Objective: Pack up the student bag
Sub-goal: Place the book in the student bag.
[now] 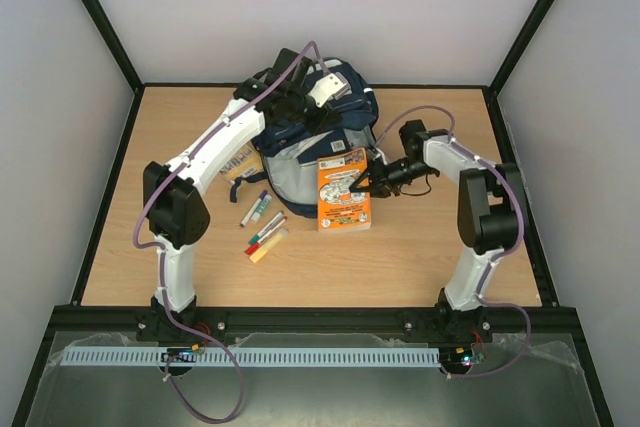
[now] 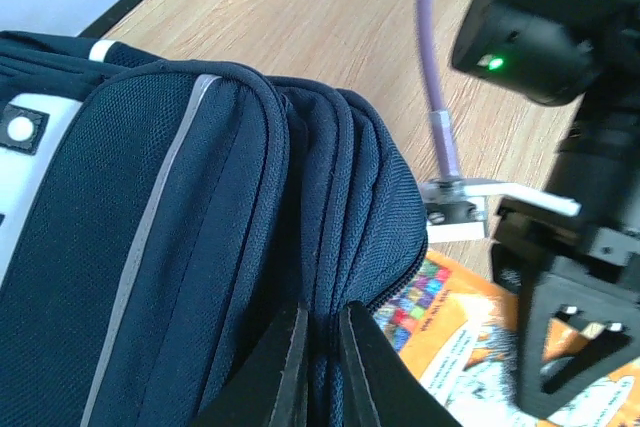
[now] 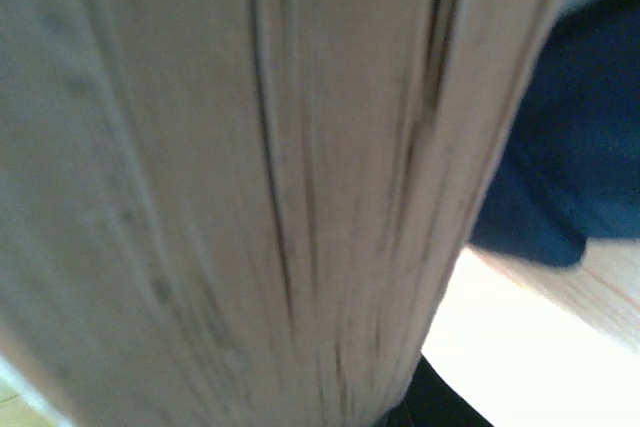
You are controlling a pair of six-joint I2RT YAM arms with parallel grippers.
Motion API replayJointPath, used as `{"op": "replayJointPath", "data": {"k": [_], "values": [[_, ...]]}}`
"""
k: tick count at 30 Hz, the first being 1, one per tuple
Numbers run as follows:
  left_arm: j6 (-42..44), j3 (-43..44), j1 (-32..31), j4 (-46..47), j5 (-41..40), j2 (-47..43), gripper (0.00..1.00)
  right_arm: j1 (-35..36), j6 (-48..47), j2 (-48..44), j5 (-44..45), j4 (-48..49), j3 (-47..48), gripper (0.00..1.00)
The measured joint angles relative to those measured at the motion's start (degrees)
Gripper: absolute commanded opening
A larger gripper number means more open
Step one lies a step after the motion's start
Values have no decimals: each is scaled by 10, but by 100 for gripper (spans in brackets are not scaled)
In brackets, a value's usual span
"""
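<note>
Orange paperback book (image 1: 343, 197), stiff, is clamped in my right fingers (image 1: 365, 179); just behind it slumps the soft-looking, bulky navy fabric student bag (image 1: 345, 132), my left fingers (image 2: 288, 377) pinched on its probably firmer zip seam.

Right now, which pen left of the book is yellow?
The yellow pen lies nearest the arm bases, at the row's near end. The white pen lies farthest back, nearest the bag; those between show red and green.
</note>
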Motion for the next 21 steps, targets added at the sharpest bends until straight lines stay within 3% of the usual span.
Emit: {"op": "replayJointPath", "data": {"k": [19, 21], "values": [[31, -2, 10, -26, 1, -34, 3, 42, 124, 239, -30, 104, 241, 1], [35, -6, 10, -28, 0, -37, 2, 43, 124, 255, -24, 104, 258, 7]]}}
